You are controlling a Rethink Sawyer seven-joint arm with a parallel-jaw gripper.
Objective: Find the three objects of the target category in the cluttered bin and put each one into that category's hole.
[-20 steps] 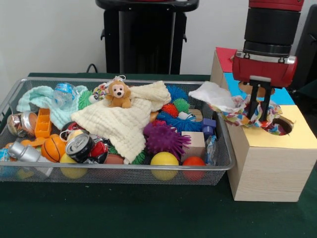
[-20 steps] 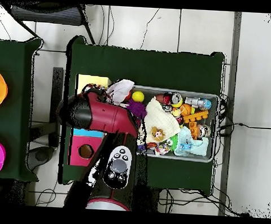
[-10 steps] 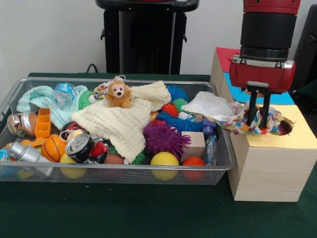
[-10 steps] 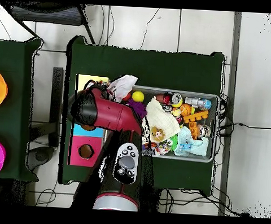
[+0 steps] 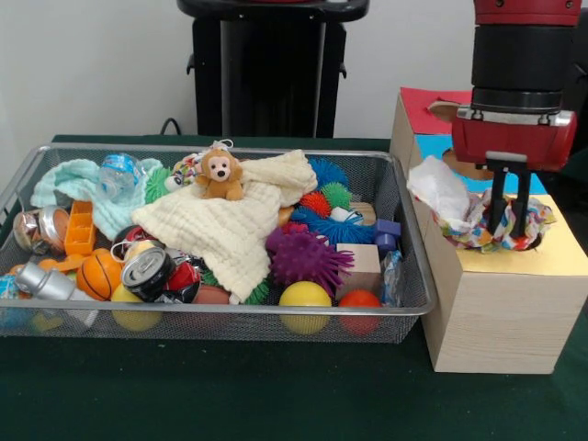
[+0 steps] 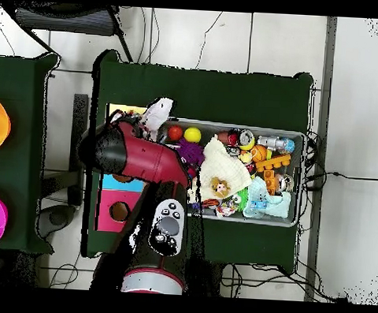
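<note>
Currently, from the front, my gripper is clamped on the patterned cloth, hanging it over the hole below so it drops in. From overhead, the cloth trails from my gripper toward the bin.

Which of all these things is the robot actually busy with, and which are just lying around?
In the job: gripper; patterned cloth it holds; yellow-topped box with its hole; wire bin.

Lying about: monkey toy, cream cloth, purple spiky ball, mini basketball, yellow ball.

White-and-patterned cloth bunched over the yellow panel's hole
</note>
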